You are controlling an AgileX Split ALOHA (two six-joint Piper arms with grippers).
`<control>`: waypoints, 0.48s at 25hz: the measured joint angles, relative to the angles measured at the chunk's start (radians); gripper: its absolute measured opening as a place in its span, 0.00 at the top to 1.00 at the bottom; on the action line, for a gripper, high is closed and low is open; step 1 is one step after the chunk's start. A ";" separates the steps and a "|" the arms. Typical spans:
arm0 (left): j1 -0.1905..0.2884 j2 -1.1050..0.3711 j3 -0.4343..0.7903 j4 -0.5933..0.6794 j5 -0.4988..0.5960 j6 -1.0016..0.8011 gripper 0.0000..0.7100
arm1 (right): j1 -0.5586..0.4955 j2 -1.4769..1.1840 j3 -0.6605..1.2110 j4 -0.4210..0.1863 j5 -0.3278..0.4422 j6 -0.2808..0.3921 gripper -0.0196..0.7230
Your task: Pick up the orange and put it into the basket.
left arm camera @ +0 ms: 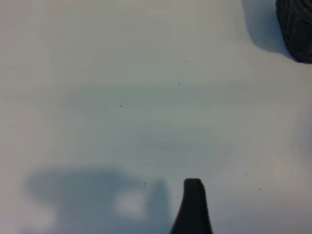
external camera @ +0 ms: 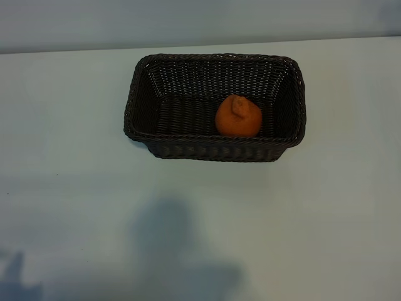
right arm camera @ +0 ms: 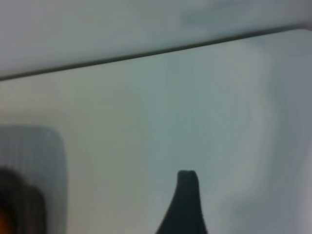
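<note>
The orange, round with a bumpy knob on top, lies inside the dark brown woven basket, right of its middle, near the front wall. Neither arm shows in the exterior view. In the left wrist view one dark fingertip of my left gripper hangs over bare table, and a corner of the basket shows farther off. In the right wrist view one fingertip of my right gripper is also over bare table, beside a dark piece of the basket. Both grippers are open and hold nothing.
The pale table runs wide in front of the basket and to its left and right. Its back edge meets a light wall just behind the basket. Soft shadows fall on the near part of the table.
</note>
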State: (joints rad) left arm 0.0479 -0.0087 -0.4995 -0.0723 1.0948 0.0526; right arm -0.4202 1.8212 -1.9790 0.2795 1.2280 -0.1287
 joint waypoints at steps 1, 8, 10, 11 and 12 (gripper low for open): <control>0.000 0.000 0.000 0.000 0.000 0.000 0.17 | 0.000 -0.045 0.031 0.004 0.000 -0.005 0.17; 0.000 0.000 0.000 0.000 0.000 0.000 0.17 | 0.000 -0.338 0.149 0.106 0.004 -0.058 0.17; 0.000 0.000 0.000 0.000 0.000 0.000 0.17 | 0.000 -0.421 0.161 0.116 0.020 -0.051 0.17; 0.000 0.000 0.000 0.000 0.000 0.000 0.17 | 0.000 -0.465 0.166 0.119 0.020 -0.045 0.17; 0.000 0.000 0.000 0.000 0.000 0.000 0.17 | 0.000 -0.509 0.169 0.121 0.020 -0.045 0.17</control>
State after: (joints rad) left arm 0.0479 -0.0087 -0.4995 -0.0723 1.0948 0.0526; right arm -0.4202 1.3123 -1.8097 0.4009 1.2480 -0.1735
